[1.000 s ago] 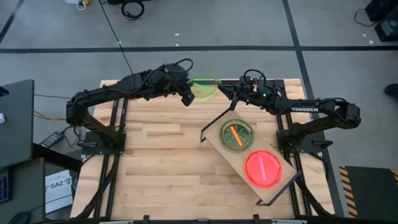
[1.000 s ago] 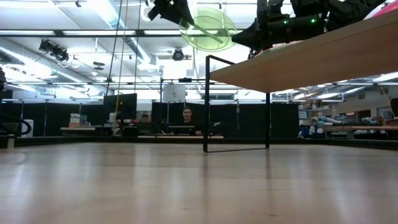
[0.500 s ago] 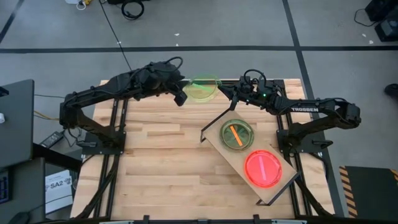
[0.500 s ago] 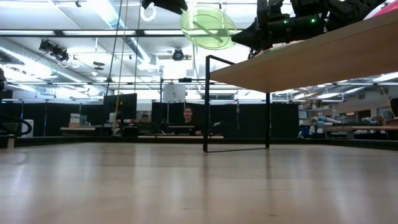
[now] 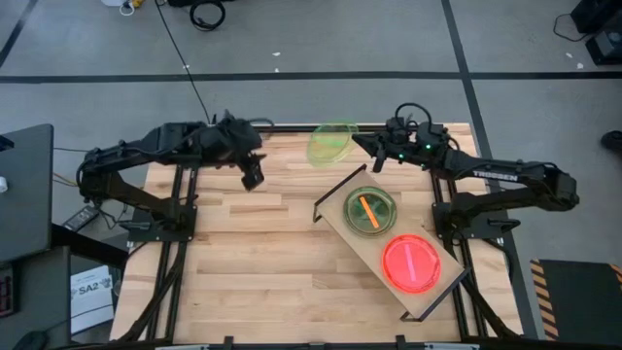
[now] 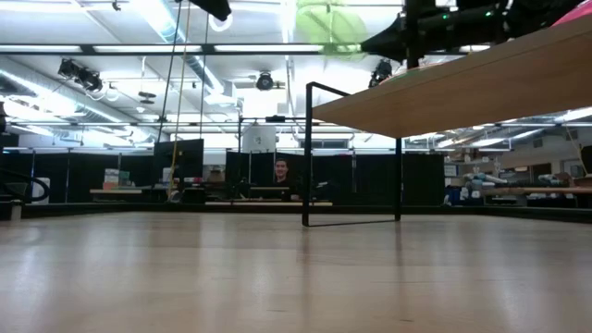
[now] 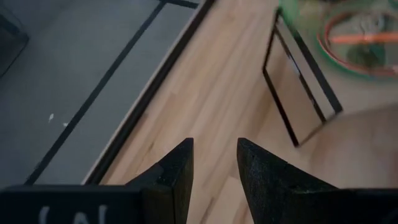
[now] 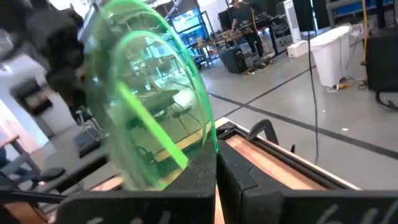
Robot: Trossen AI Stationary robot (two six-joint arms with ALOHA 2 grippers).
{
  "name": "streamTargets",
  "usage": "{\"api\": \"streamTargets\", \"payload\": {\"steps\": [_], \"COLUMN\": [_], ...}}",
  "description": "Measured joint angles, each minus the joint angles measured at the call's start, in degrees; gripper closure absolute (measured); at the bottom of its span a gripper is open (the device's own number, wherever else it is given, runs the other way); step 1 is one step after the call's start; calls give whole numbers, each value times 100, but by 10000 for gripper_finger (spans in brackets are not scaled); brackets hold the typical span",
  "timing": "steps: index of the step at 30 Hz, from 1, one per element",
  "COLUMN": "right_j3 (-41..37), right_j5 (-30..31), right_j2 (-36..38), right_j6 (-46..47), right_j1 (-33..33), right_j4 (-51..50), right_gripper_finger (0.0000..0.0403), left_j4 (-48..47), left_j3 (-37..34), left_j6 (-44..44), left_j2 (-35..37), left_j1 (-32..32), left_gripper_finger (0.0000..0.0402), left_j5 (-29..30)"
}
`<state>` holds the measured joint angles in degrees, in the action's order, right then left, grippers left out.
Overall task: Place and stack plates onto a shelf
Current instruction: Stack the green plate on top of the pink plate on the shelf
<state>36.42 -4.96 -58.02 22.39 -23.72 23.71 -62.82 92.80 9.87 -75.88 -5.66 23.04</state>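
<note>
Above the table's (image 5: 253, 262) far edge, right claw (image 5: 362, 144) pinches a green plate (image 5: 329, 142) by its rim, fingers closed tight on it. Plate is a thin, round, translucent neon-green plastic disc with a raised centre bar, held off the surface and tilted nearly on edge; right wrist view shows the rim (image 8: 186, 74) clamped between the two dark fingers (image 8: 193, 180). Low view has it up high (image 6: 330, 23), near the shelf's far corner.

Left claw (image 5: 253, 177) hovers over the far-left part of the table, well apart from the plate, fingers parted with a clear gap and holding nothing; left wrist view shows two blunt matte black fingers (image 7: 177, 171) with bare wood between them.

Shelf (image 5: 355, 251) is a flat rectangular light-wood plank on a thin black wire frame, set at an angle on the right side of the table. Two spots on it are taken: a green plate with an orange one inside or under it (image 5: 369, 210), orange centre bar showing, at the far end; a neon pink-red plate (image 5: 412, 262) with a pale centre bar just beside it toward the near end. How many are stacked at each spot I can't tell.

Table is butcher-block style wooden slats, smooth, pale. Count: three plate spots seen, one shelf, two claws.
</note>
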Motion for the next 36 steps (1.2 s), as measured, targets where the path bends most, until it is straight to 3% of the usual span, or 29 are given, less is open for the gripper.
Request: {"api": "streamTargets", "payload": {"steps": [6,14,23,29,36], "right_j3": [0,0,0,0,0], "right_j5": [-705,-2329,-3751,-4272,-4168], "right_j2": [722,1590,2087,2177,2275], "right_j6": [640,2158,3894,4742,5140], "right_j1": [-3,73,658,1286,1974], "right_j4": [-836,-1820,-3291,-4221,-4650], "right_gripper_finger": [398,398,398,398,398], "left_j4": [787,2751,3066,3175,3170], "left_j3": [-905,-2301,-2811,-2811,-2811], "left_j6": [-8,-607,-577,-564,-557], "left_j2": [-7,-9,-9,-9,-9], "left_j1": [656,1071,1072,1074,1074], "left_gripper_finger": [271,271,271,271,271], "left_j5": [442,354,261,261,258]}}
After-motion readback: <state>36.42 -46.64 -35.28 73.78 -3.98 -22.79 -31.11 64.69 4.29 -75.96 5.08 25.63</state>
